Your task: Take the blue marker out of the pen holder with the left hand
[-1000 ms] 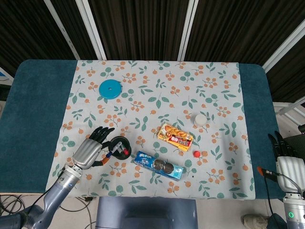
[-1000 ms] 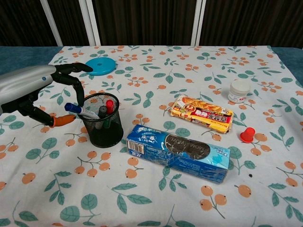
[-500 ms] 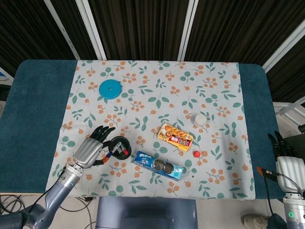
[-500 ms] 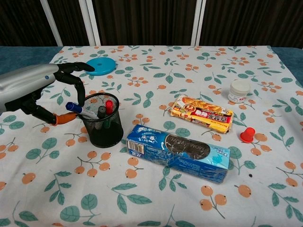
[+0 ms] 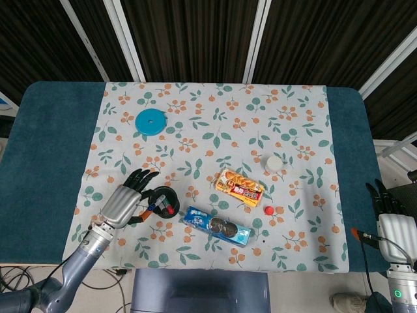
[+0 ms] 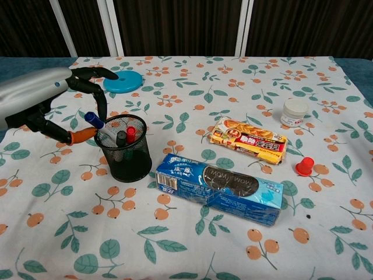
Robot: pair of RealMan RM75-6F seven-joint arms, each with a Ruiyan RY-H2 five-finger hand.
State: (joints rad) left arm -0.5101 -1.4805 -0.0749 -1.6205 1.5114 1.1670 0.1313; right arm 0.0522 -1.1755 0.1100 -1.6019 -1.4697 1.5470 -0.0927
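Left hand (image 6: 55, 102) pinches the blue marker (image 6: 93, 122) between thumb and a finger and, against a second ago, has raised it slightly, though its lower end remains inside the holder (image 6: 125, 154), so extraction looks under way.

The bench (image 5: 52, 163) is teal, with a leaf-and-orange print cloth (image 5: 215, 124) over the middle. On the cloth: blue disc (image 5: 151, 121) far left, mesh pen holder (image 6: 126, 147) near left, blue cookie pack (image 6: 220, 188), orange snack pack (image 6: 249, 139), white jar (image 6: 294, 112), red cap (image 6: 304, 166).
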